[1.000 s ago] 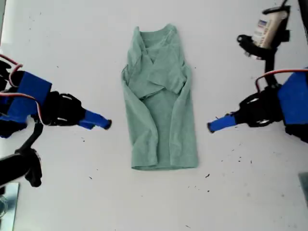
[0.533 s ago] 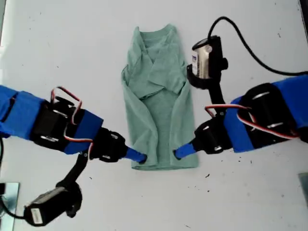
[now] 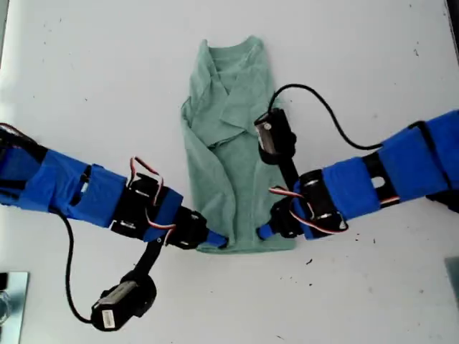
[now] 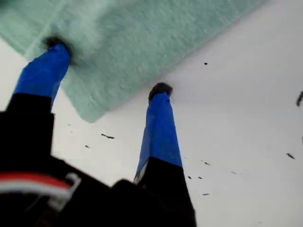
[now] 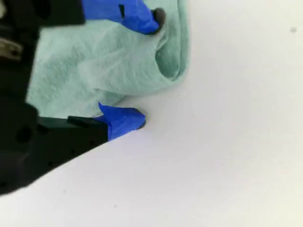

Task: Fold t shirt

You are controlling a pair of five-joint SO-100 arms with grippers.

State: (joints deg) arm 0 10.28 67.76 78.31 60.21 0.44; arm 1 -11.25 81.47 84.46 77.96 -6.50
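The pale green t shirt (image 3: 237,143) lies lengthwise on the white table (image 3: 373,301), sleeves and sides folded inward, neck toward the exterior view's top. My first gripper (image 3: 219,241) reaches in from the exterior view's left to the shirt's lower-left corner. It is open, with one fingertip (image 4: 57,45) pressed on the t shirt (image 4: 142,42) and the other on bare table just off the hem. My second gripper (image 3: 264,231) comes from the exterior view's right. It is open at the hem, one fingertip (image 5: 156,19) on the t shirt (image 5: 104,66), the other at its edge.
Each arm carries a black wrist camera on a cable: one (image 3: 118,308) hangs below the shirt, the other (image 3: 272,136) sits over the shirt's middle. A metallic object (image 3: 7,301) shows at the exterior view's lower-left corner. Small dark specks dot the table.
Both arms swung in from the sides and lowered to the shirt's bottom hem. The shirt itself has not moved.
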